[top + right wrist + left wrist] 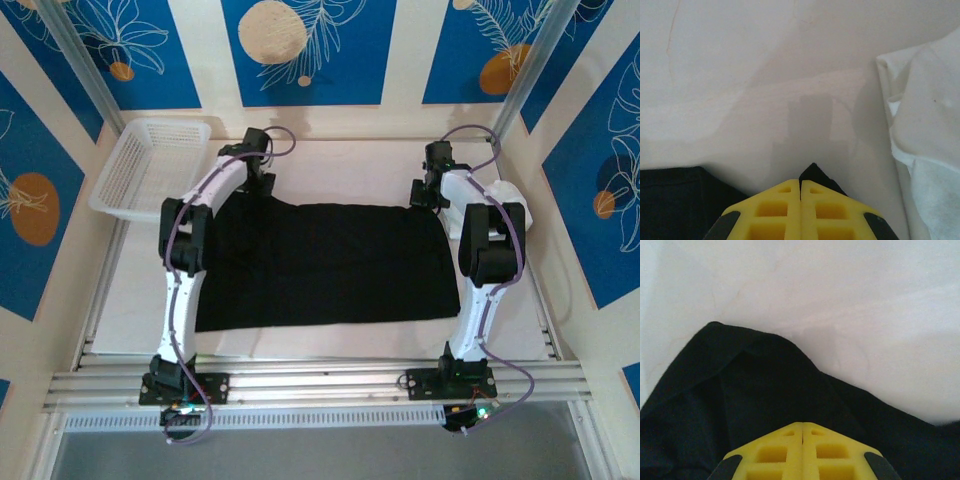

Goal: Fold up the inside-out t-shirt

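The inside-out t-shirt [320, 265] lies spread flat on the white table as a plain black rectangle, with no print showing. My left gripper [263, 186] is at its far left corner. In the left wrist view its yellow fingers [803, 424] are pressed together on the black cloth [740, 390], whose folds run in toward the tips. My right gripper [425, 196] is at the far right corner. Its fingers [800, 181] are shut, and a small black tip of the shirt [815, 174] pokes out past them.
A white mesh basket [150, 165] stands at the back left of the table. A folded white garment [505, 200] lies just right of my right gripper, close beside it in the right wrist view [925, 150]. Bare white table surface [340, 170] lies beyond the shirt's far edge.
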